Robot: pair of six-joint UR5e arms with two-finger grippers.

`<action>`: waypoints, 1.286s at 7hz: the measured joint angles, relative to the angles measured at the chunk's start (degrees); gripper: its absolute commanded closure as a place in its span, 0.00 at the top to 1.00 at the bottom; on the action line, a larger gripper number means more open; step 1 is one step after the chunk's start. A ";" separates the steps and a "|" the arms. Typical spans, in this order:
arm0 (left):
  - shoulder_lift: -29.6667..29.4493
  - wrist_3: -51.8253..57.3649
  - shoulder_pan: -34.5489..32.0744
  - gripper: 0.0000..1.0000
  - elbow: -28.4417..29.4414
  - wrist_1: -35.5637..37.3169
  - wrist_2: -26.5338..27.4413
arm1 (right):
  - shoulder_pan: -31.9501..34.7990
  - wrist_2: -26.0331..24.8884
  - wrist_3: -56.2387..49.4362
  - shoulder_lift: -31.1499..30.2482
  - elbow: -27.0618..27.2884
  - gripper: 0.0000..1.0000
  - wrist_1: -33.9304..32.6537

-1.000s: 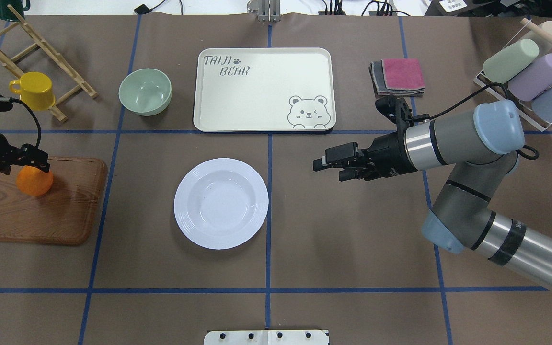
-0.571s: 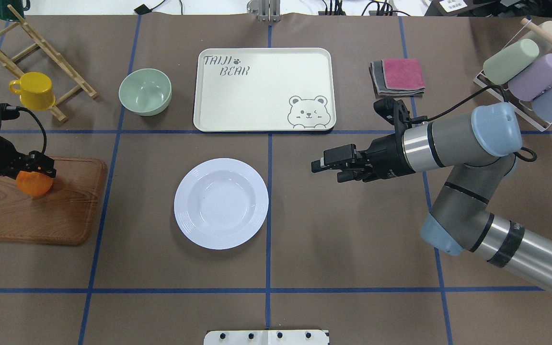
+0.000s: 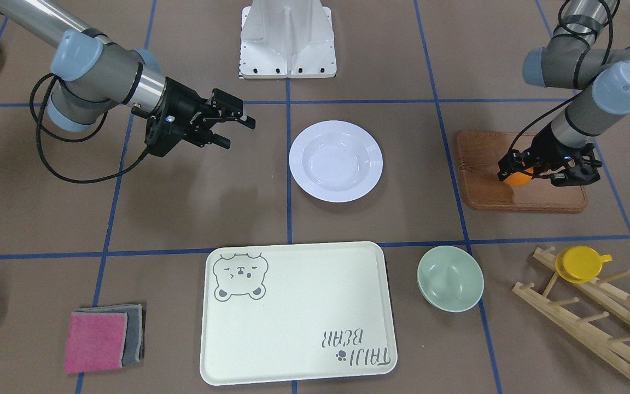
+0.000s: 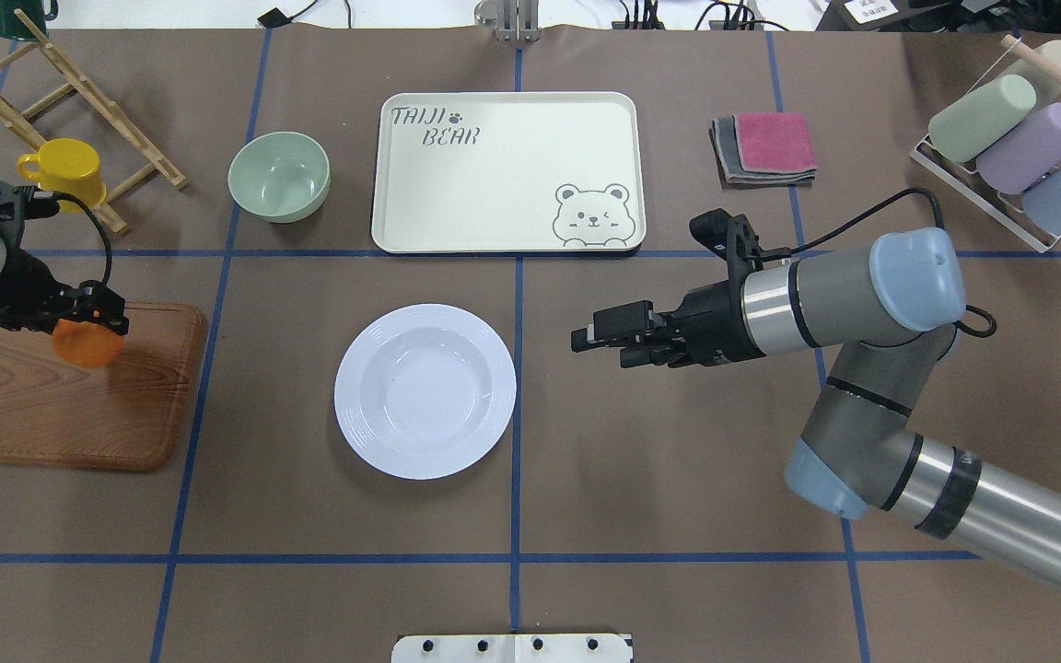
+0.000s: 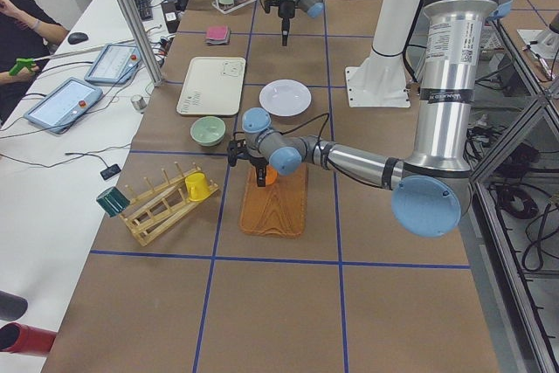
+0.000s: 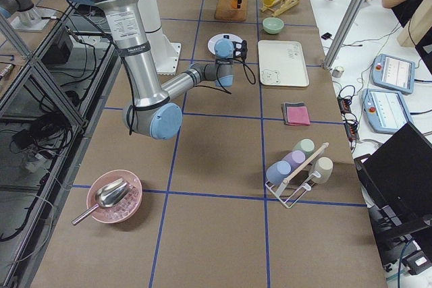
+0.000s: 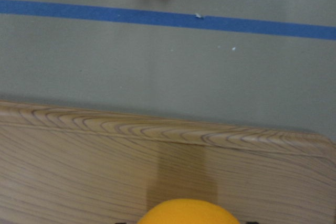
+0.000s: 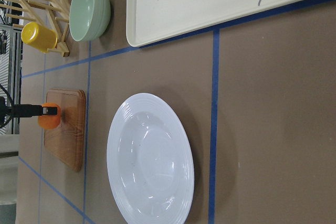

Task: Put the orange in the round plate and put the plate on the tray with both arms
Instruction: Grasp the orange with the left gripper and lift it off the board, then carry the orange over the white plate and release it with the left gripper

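- the worktop [image 4: 586, 479], covered in brown and crossed by blue tape lines, is carrying everything here.
- the tray [image 4: 494, 184] is lying flat at the far middle of the overhead view, at 12 o'clock from the round plate [image 4: 425, 391], and is holding nothing.
- the wooden board [image 4: 79, 414] is lying at 9 o'clock from the plate, well apart from it.
- the round plate is sitting upright on the worktop near the centre, its sunken middle bare, with a blue line separating it from the tray.
- the green bowl [image 4: 279, 175] is sitting at 9 o'clock from the tray, just beside it.
- the right claw [image 4: 600, 348] is hovering at 3 o'clock from the plate, pointing toward it, its fingers parted and gripping nothing.
- the left claw [image 4: 93, 318] is reaching down over the board's far edge, its fingers closing on the orange [image 4: 87, 343].
- the orange is sitting in that grip above the board; whether it is touching the wood, i cannot tell.
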 measured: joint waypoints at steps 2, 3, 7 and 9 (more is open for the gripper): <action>-9.29 -3.69 0.87 0.77 -6.70 16.24 0.34 | -3.61 -6.21 -0.44 1.18 -0.59 0.91 0.04; -14.41 -8.61 3.20 0.77 -7.88 20.76 0.95 | -4.43 -8.25 -0.79 2.18 -1.62 0.91 0.04; -27.50 -23.61 13.57 0.91 -7.20 26.41 5.97 | -6.05 -12.48 -5.05 5.65 -6.94 0.90 0.01; -29.01 -26.64 15.89 0.98 -7.06 26.60 7.86 | -8.10 -14.81 -5.41 6.81 -8.85 0.89 -0.23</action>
